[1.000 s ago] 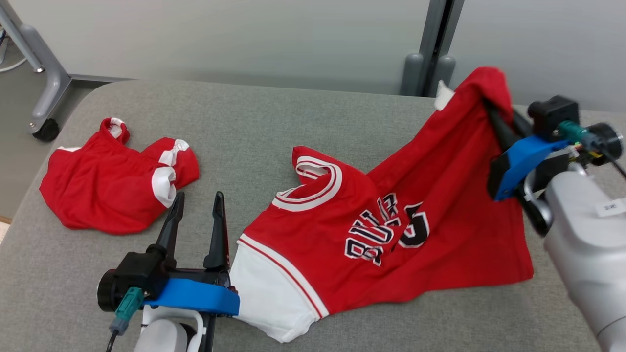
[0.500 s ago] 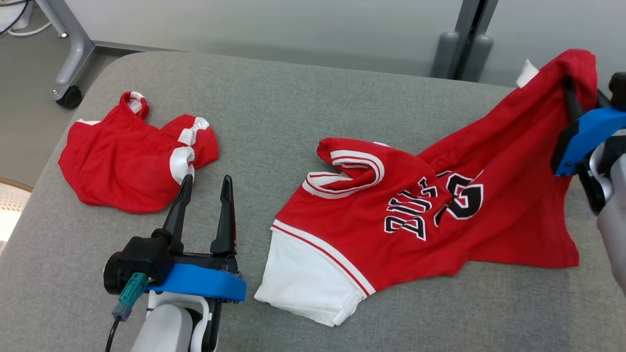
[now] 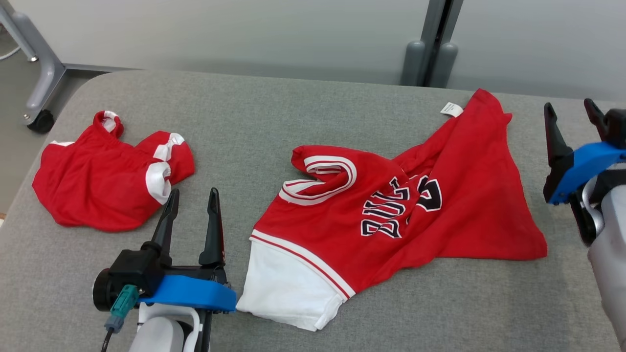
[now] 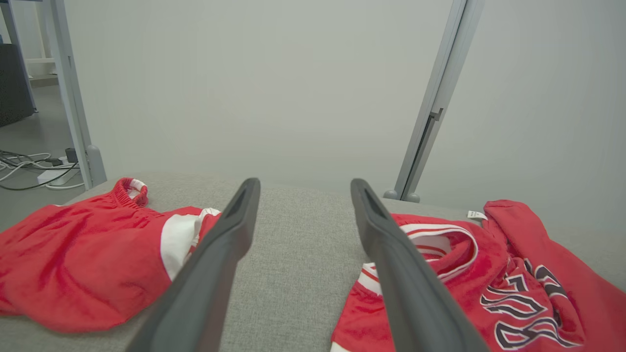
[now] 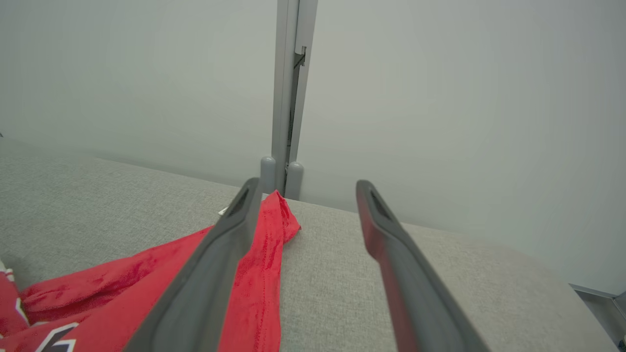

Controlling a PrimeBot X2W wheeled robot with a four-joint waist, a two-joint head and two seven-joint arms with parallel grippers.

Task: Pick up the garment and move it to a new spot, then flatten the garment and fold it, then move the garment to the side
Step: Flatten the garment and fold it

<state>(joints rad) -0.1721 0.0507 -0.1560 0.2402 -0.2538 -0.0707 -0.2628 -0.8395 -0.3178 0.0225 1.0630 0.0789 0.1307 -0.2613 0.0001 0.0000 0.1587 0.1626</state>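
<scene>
Red jersey (image 3: 391, 220) rumpled, long axis near-left to far-right, collar (image 3: 320, 178) leftward

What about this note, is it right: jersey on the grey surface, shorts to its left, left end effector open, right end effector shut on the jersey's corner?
No: the right end effector is open, holding nothing, as the right wrist view shows. The jersey, the shorts and the open left end effector are as noted.

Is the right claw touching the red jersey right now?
Apart. The head view shows bare grey surface between the right claw and the red jersey.
</scene>
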